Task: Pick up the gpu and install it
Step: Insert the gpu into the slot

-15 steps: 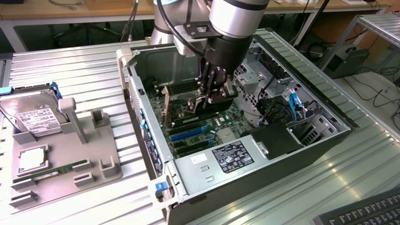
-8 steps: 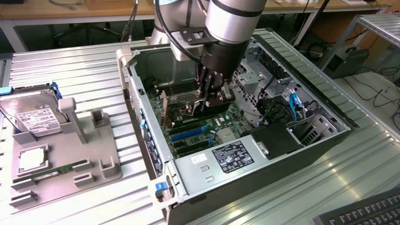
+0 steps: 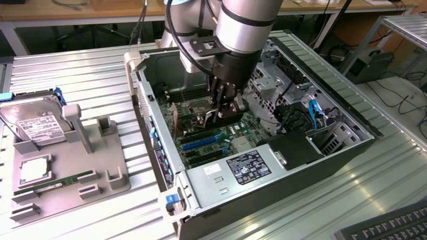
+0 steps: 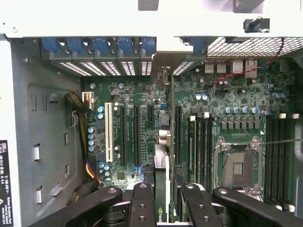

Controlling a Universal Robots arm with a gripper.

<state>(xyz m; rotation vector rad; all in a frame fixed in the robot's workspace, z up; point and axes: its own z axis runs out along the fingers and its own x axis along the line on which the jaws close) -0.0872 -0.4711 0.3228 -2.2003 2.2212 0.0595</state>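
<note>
My gripper (image 3: 225,111) reaches down into the open computer case (image 3: 347,150) and is shut on the gpu (image 3: 231,113), a thin dark card held on edge above the motherboard (image 3: 230,142). In the wrist view the gpu (image 4: 161,179) runs edge-on between my two black fingers (image 4: 142,203), with the gripper (image 4: 163,210) clamped on its sides. Its silver bracket end (image 4: 164,75) points at the rear slot openings. The card lies in line with the black expansion slots (image 4: 136,135). Whether its edge touches a slot I cannot tell.
A grey parts tray (image 3: 100,165) at the exterior view's left holds a hard drive (image 3: 37,125), a CPU (image 3: 33,171) and a RAM stick (image 3: 57,182). Inside the case are the CPU socket (image 4: 236,165), drive cages (image 3: 273,75) and cables (image 3: 313,112). A keyboard (image 3: 393,227) lies at the lower right.
</note>
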